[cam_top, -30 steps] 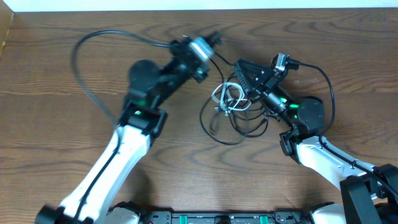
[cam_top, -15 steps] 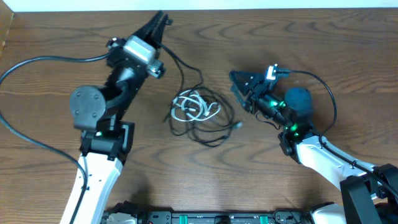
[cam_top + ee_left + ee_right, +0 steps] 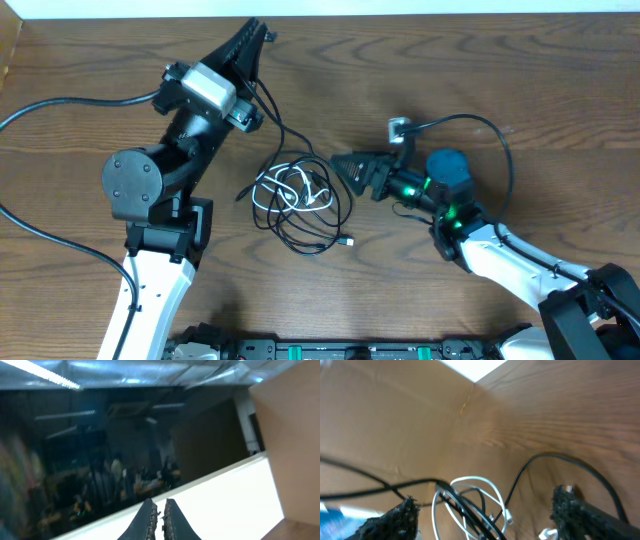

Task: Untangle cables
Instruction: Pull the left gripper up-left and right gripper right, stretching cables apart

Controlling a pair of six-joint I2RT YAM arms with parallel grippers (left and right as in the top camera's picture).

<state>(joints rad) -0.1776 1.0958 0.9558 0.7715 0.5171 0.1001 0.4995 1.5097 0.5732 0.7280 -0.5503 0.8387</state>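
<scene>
- Black cord (image 3: 305,247) and white cord (image 3: 265,192) hang in one knotted bundle above the middle of the table (image 3: 350,310), the white loops inside the black.
- Left tool (image 3: 258,30) is near the far edge, fingers almost touching. A black strand rises toward it; it is gripped.
- Right tool (image 3: 338,162) is just right of the bundle, fingers wide apart, holding nothing.

The left wrist view cuts the left gripper (image 3: 159,506) off at the bottom edge, and the room behind it is dark and smeared. The right gripper (image 3: 485,505) is blurred, its fingers cropped below. From overhead, where the black cord (image 3: 318,250) crosses the white cord (image 3: 270,186) is too fine to follow.
</scene>
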